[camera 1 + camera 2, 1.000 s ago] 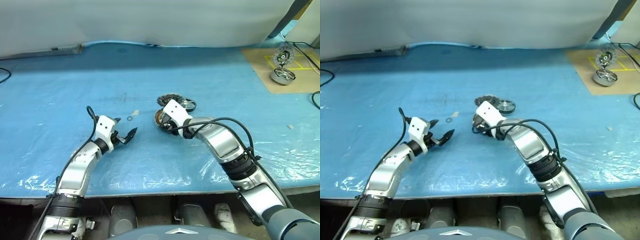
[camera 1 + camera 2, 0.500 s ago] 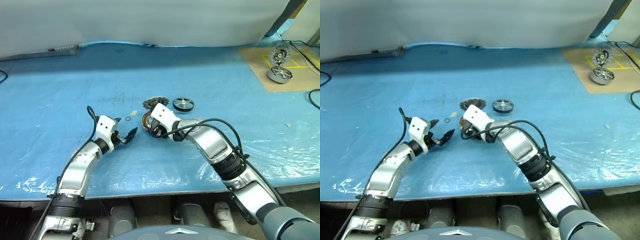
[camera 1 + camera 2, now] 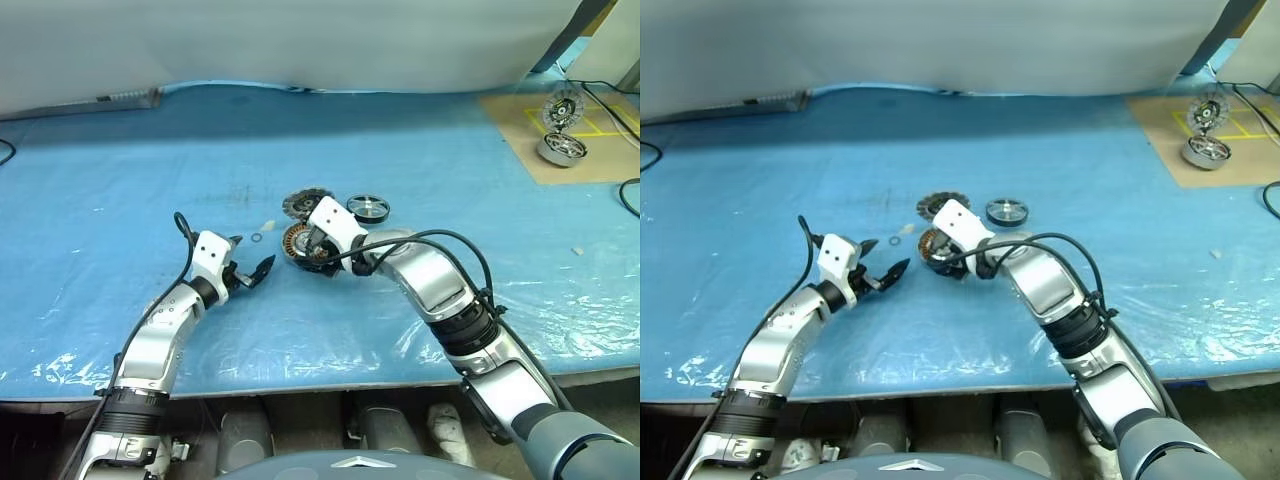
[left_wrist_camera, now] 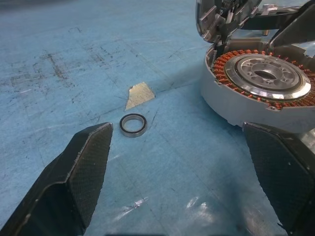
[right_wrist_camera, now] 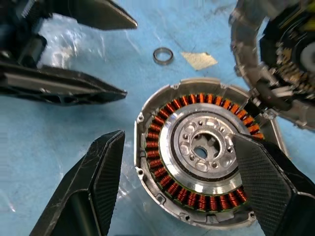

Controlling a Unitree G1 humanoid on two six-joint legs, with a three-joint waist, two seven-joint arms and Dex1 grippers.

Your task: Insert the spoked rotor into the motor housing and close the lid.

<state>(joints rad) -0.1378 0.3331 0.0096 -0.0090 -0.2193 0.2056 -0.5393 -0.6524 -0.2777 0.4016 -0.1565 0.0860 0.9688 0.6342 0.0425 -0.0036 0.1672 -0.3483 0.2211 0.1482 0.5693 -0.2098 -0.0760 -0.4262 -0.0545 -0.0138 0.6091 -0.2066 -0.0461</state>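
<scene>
hovering right end effector spread over motor housing, nothing held

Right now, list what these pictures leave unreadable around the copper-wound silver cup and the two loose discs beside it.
- Silver-grey motor housing with copper windings: in the left eye view the right gripper covers part of it.
- Dull grey toothed lid: cut by the right wrist view's edge; in the head views too small to read its teeth.
- Black-rimmed spoked rotor: too small to count spokes.
- Small metal ring: too small in the head views to identify.
</scene>
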